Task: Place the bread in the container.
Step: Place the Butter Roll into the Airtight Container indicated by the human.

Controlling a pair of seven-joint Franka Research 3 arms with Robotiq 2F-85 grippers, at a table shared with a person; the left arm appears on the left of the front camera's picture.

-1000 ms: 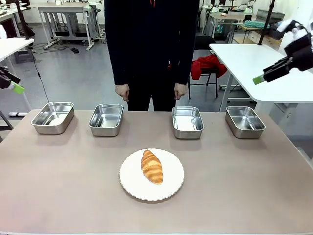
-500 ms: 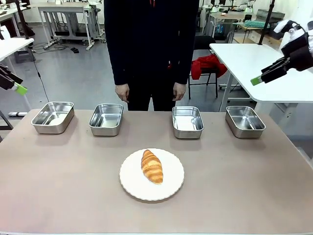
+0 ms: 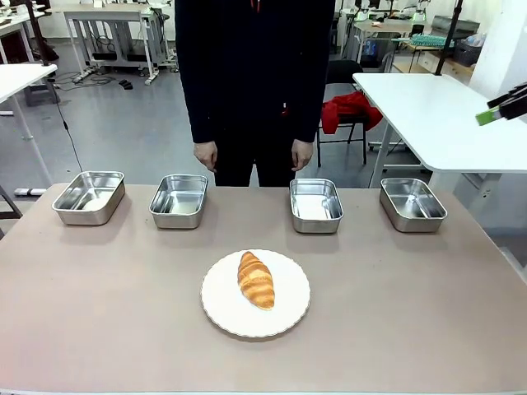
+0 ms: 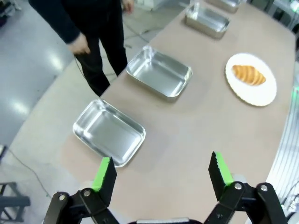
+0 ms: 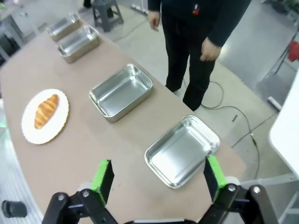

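Grasp not yet begun. Bread is seen untouched on the plate, mid-table; four empty pans are ranged along the far edge. Left gripper and right gripper are held aloft, fingers spread, nothing gripped. Next, a descent onto the bread is called for.

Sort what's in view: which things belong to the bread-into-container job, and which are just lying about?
Job: bread, white plate under it, far-left pan, mid-left pan, mid-right pan, far-right pan; pans alike, so any could be the container.
Lying about: red cloth on a chair, white side table.
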